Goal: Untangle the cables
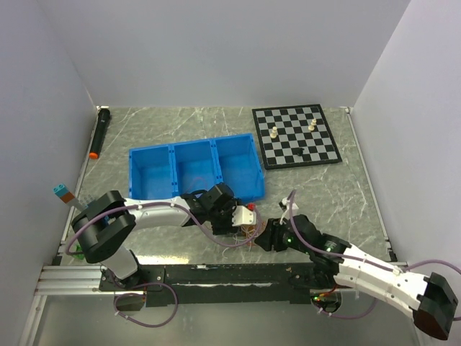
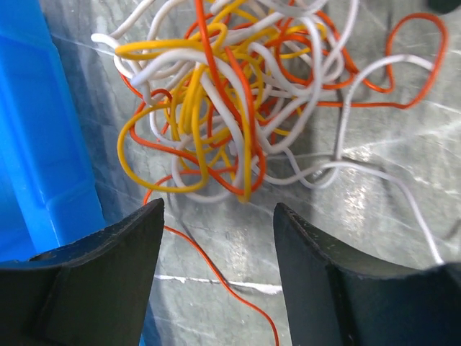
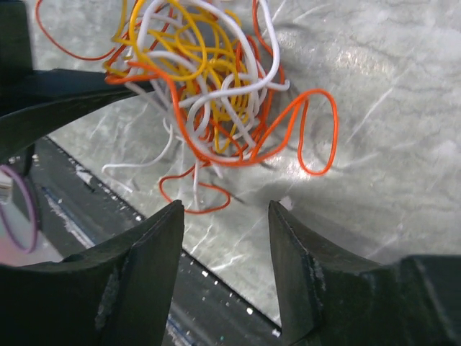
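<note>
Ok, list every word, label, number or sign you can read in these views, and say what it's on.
None can be read in any view.
Chessboard: plain squares, no letters or numbers visible.
Blue bin: no label shows.
Black cylinder with orange tip: any print too small to tell.
Cables: no markings.

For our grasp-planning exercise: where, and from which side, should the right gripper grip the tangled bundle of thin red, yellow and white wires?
Probably the orange-red loop jutting alone from the tangled bundle; the open right gripper should come from that side, where one strand lies apart.
</note>
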You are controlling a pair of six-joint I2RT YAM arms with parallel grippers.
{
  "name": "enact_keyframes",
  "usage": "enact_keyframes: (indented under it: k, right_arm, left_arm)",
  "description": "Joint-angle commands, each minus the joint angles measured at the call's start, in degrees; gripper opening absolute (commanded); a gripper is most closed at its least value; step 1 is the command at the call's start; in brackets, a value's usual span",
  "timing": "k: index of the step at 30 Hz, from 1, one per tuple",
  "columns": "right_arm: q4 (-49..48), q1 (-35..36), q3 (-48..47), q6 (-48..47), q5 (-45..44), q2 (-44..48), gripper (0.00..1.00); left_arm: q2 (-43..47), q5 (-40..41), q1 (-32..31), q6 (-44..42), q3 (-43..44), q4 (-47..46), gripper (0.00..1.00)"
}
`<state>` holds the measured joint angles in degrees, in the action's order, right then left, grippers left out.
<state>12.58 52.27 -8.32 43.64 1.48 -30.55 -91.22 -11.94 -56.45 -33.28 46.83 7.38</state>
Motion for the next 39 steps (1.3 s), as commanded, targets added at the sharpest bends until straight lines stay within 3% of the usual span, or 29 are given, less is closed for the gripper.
enact_keyframes:
  k: [1, 7, 11, 14, 17, 26, 32, 39]
  right_arm:
    - [-9.6, 0.4, -3.2, -2.9, -1.5, -4.7, 0.56]
    - [-14.4, 0.4, -4.1, -3.6, -1.4, -9.1, 0.48]
    - [-16.5, 0.4, -4.1, -4.0, -2.7, -11.6, 0.38]
    - [-16.6, 0.4, -4.1, -3.8, -2.4, -13.0, 0.22]
    - [-14.3, 0.4, -3.5, -3.5, -2.5, -11.8, 0.00]
    - [5.2, 1.3, -3.5, 0.8, -2.2, 1.4, 0.00]
    - [12.6, 1.6, -7.2, 2.3, -2.7, -0.7, 0.00]
    - [22.3, 4.4, -9.2, 12.0, -8.5, -1.0, 0.00]
  left_arm:
    - [4.3, -3.1, -0.2, 1.7, -0.2, 1.7, 0.66]
    - [8.5, -2.5, -0.2, 3.1, -3.5, 2.9, 0.64]
    - [9.7, -1.5, -0.2, 4.2, -4.4, 2.2, 0.64]
    - [9.7, -0.1, -0.2, 5.0, -4.0, 0.2, 0.64]
    - [8.9, 0.3, -0.2, 3.9, -3.1, -1.8, 0.67]
    - [3.5, 0.7, 0.0, -0.3, 1.9, -5.9, 0.68]
    - [-1.2, -0.2, 0.9, -2.8, 5.0, -6.1, 0.68]
    - [-2.6, -4.3, 1.0, -9.0, 4.7, -1.7, 0.63]
